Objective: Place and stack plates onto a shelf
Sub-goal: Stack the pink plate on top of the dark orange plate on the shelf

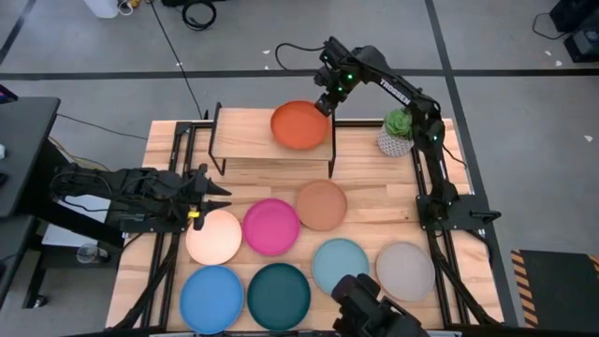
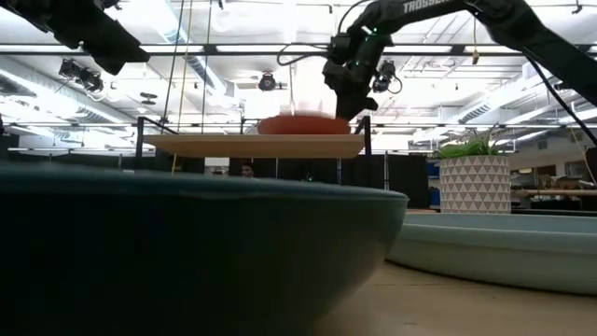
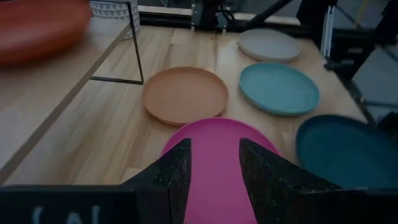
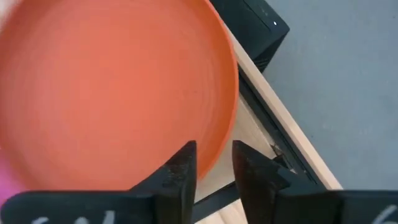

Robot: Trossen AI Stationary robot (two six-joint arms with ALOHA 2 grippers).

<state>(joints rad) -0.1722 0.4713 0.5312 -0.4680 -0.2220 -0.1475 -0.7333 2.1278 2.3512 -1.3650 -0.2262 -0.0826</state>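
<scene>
The orange plate (image 1: 299, 124) lies on the right half of the shelf (image 1: 248, 131), a low rack with a light wooden top and black legs at the table's far side. My right gripper (image 1: 328, 100) reaches over the shelf's right end and is letting go of that plate. The cream (image 1: 213, 236), pink (image 1: 271, 226), tan (image 1: 321, 204), blue (image 1: 211, 298), dark teal (image 1: 278, 295), light blue (image 1: 339, 265) and grey (image 1: 404, 271) plates lie flat on the table. My left gripper (image 1: 217, 192) waits open near the table's left edge, just beyond the cream plate. My right gripper is loose around the orange plate's rim (image 4: 219, 149) on its far right side, one finger (image 4: 180, 171) inside the plate and the other outside it. The fingers come from above, slanting down. In the low view the plate (image 2: 303, 124) sits level on the shelf top (image 2: 252, 145).
A potted plant (image 1: 398, 133) in a white patterned pot stands right of the shelf, close under my right arm. The shelf's left half is bare wood. Metal frames (image 1: 440, 201) run along the table's left and right sides. Bare table shows between the shelf and the plates.
</scene>
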